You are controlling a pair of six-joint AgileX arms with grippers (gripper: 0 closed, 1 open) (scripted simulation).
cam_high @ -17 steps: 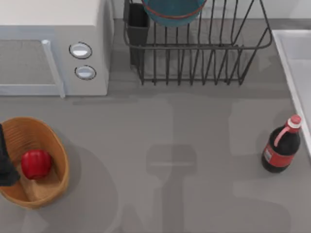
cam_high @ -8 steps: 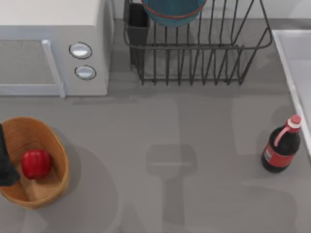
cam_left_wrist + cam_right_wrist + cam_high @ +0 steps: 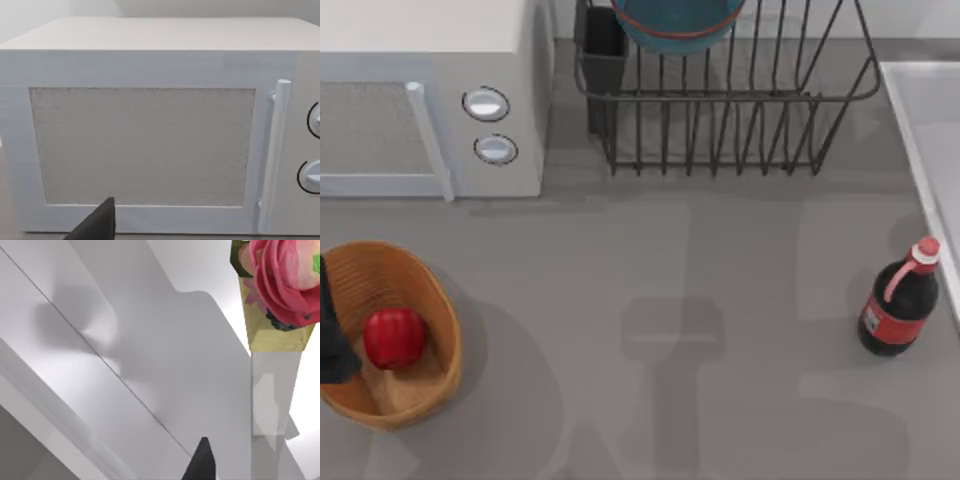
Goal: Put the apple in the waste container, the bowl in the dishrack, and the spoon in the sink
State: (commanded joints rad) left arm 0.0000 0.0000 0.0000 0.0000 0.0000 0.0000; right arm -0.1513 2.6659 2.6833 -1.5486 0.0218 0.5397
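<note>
Apple (image 3: 394, 337) sits at about eight o'clock on the worktop (image 3: 700, 260), lying inside the waste container (image 3: 430, 285), with a dark part of my left arm (image 3: 334, 340) just beside it at the basket's outer edge; whether the left hand is open or closed I cannot tell. A red-labelled dark bottle (image 3: 898, 305) stands at four o'clock, near the sink (image 3: 910, 120), which runs up that side. At twelve o'clock the bowl (image 3: 677, 22) rests in the dishrack (image 3: 730, 120), with the microwave (image 3: 440, 110) at ten o'clock. The right wrist view looks onto pale basin-like surfaces and a flower bouquet (image 3: 280, 280); one dark fingertip (image 3: 200, 462) shows, so I cannot tell that hand's opening. I cannot find the spoon, so misjudging where it lies is the main risk, and a reach toward the sink could tip the bottle.
</note>
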